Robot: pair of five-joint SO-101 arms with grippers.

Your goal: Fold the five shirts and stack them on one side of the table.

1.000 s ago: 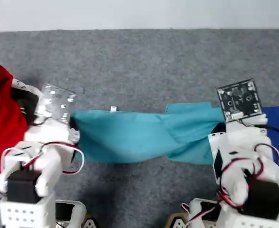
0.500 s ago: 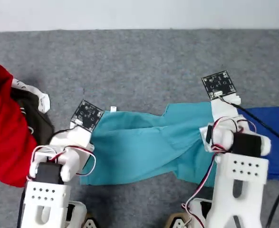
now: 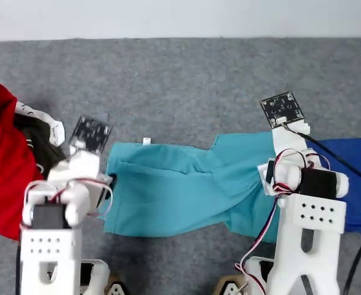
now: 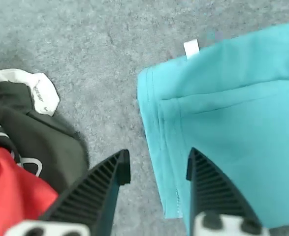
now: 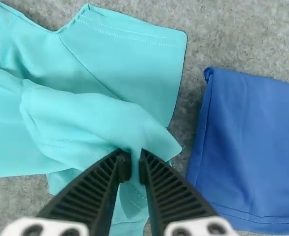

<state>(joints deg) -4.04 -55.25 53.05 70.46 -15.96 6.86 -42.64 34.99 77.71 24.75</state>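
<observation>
We see the teal shirt (image 3: 180,193) lying crumpled across the middle of the grey table (image 3: 186,86), stretched between our two arms. Our left tool (image 4: 156,169) stands wide above the shirt's left hem, one finger over bare table and the other over teal cloth, with nothing gripped between them. Our right tool (image 5: 131,167) is narrow, pinched on a raised fold of the teal shirt near its right end. Just beside that end a blue shirt (image 3: 360,166) lies flat with a neat folded edge, by the table's right side. At the left side a red shirt (image 3: 5,160) sits in a heap, touching a black garment (image 4: 31,132) with white trim. A small white tag (image 4: 191,48) sticks out from the teal shirt's far edge.
</observation>
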